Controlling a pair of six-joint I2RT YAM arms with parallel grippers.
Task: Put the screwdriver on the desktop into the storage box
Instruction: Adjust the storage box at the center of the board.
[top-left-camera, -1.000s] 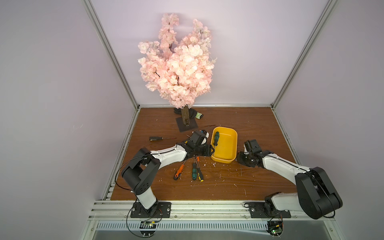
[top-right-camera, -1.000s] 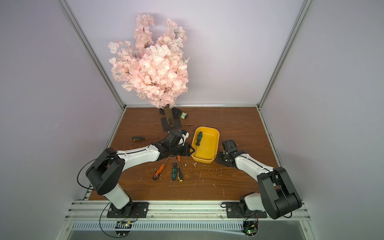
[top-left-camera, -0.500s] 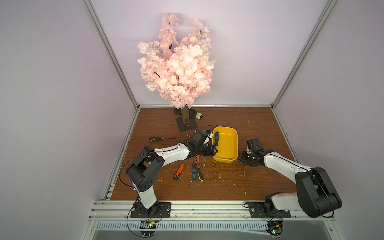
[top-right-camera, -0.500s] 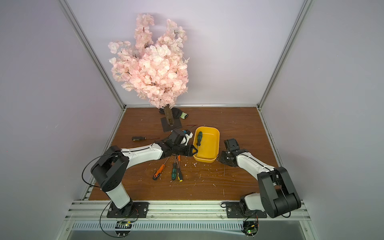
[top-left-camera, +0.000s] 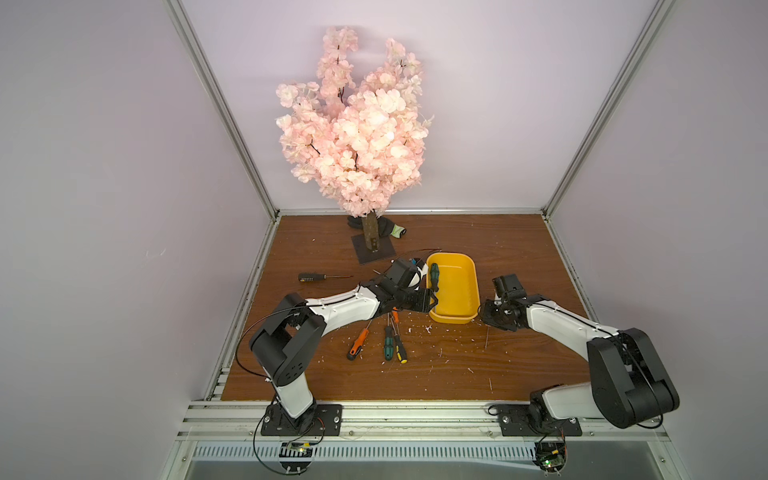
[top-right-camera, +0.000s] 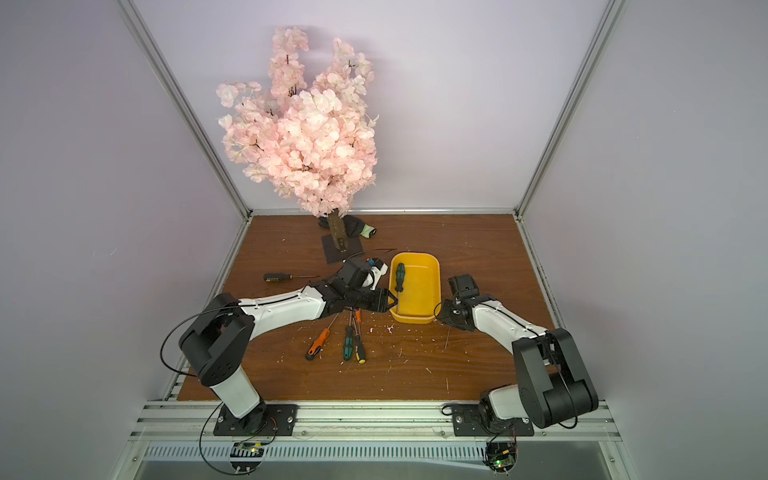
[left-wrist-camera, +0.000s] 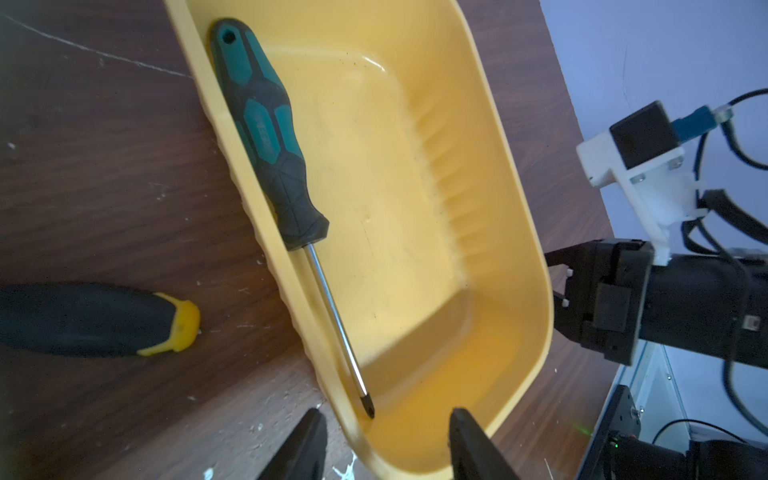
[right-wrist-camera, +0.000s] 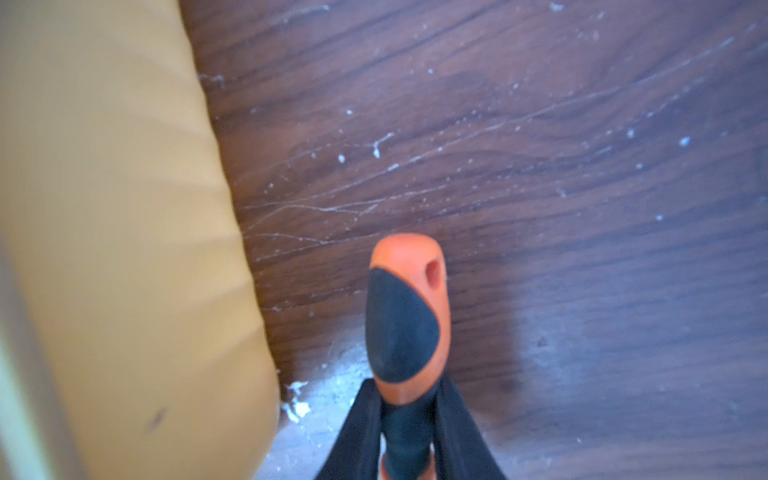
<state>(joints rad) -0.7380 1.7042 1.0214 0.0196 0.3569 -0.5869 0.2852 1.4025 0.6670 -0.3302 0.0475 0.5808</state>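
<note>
Moved since half a second back: left gripper (left-wrist-camera: 384, 415), now at the near corner of storage box (top-left-camera: 453, 327), jaws spread astride its rolled rim.
Box: glossy yellow plastic, ribbed walls, on wood-grain desktop (top-left-camera: 519, 257).
Contents: teal-and-black screwdriver (left-wrist-camera: 266, 137), rubbery handle, chrome shaft, lettering unreadable.
Right gripper (right-wrist-camera: 409, 386) pinches orange-and-black screwdriver (right-wrist-camera: 405, 316) just beside the box.
Black-handled screwdriver (top-left-camera: 311, 277) lies well apart.

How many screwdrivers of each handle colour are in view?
Green-and-black-handled screwdrivers: 2
Orange-and-black-handled screwdrivers: 3
Yellow-and-black-handled screwdrivers: 2, one mostly hidden under the left arm
All-black-handled screwdriver: 1
Total: 8
</note>
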